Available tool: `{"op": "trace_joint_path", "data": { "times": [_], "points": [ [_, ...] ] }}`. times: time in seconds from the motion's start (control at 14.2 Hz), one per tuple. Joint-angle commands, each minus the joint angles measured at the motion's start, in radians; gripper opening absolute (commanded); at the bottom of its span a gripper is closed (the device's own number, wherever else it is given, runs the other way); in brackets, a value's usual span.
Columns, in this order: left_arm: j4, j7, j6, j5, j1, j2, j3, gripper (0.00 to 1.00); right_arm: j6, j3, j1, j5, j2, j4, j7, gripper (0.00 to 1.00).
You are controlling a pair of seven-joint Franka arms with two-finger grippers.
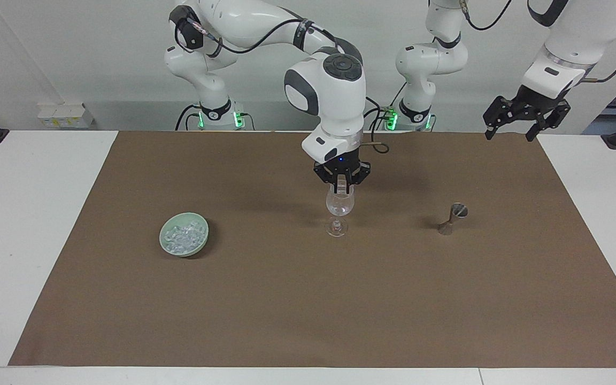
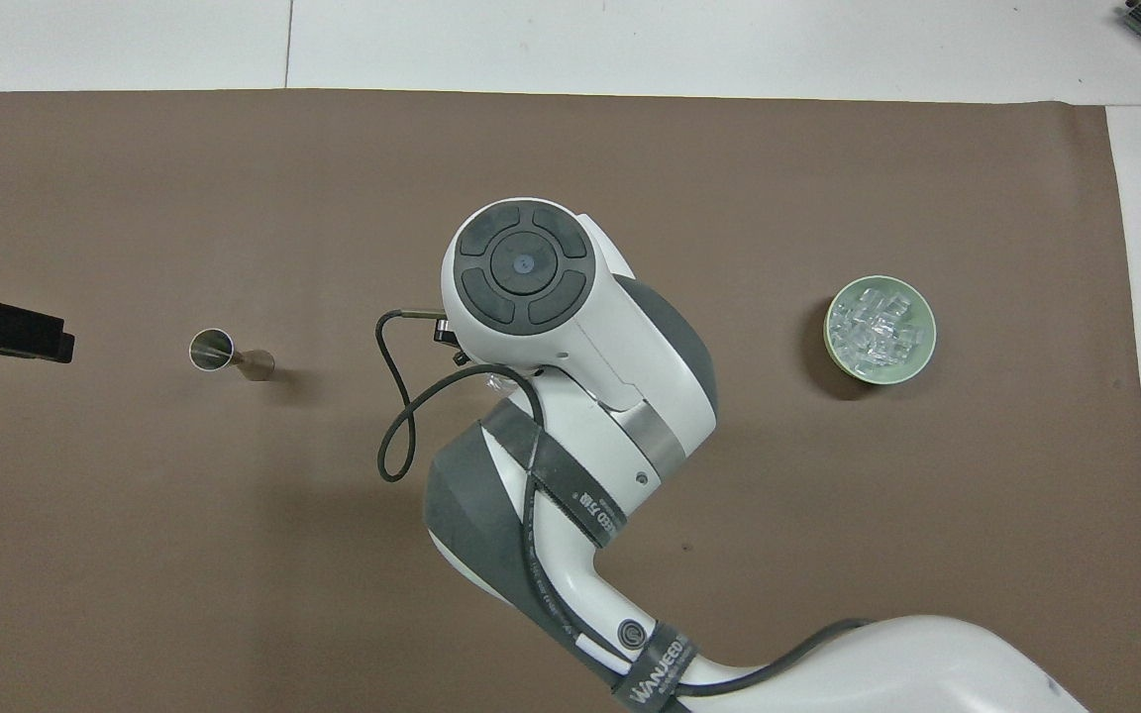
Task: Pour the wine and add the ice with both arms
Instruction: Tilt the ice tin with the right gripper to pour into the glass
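Now shut on one clear ice chunk (image 1: 341, 188): right gripper (image 1: 341, 184), directly over stemmed clear wine glass (image 1: 338, 206) mid-mat. Risk: off-centre release, chunk striking rim, tipping glass. Remaining ice (image 1: 182, 236) in pale green bowl (image 1: 164, 243), toward right-arm edge. Left gripper (image 1: 524, 118) open, waiting over mat's left side.

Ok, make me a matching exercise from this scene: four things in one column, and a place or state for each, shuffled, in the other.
Things:
1. ice
2. wine glass
3. metal jigger
4. left gripper

Places or states:
A. stands on the brown mat toward the left arm's end of the table
B. directly under the right gripper
C. open, raised over the mat's left side
D. piled in the pale green bowl

Pairs: 1-D, 2-B, 3-A, 4-C
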Motion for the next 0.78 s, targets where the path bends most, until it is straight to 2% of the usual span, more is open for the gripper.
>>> {"op": "trace_joint_path", "data": {
  "times": [0.0, 0.7],
  "points": [
    [-0.003, 0.008, -0.011, 0.01, -0.003, -0.013, 0.006, 1.0, -0.01, 0.005, 0.002, -0.034, 0.004, 0.017, 0.029, 0.3],
    [-0.003, 0.008, -0.011, 0.01, -0.001, -0.013, 0.006, 1.0, -0.036, 0.008, 0.002, -0.031, -0.002, 0.02, 0.032, 0.33]
  ]
}}
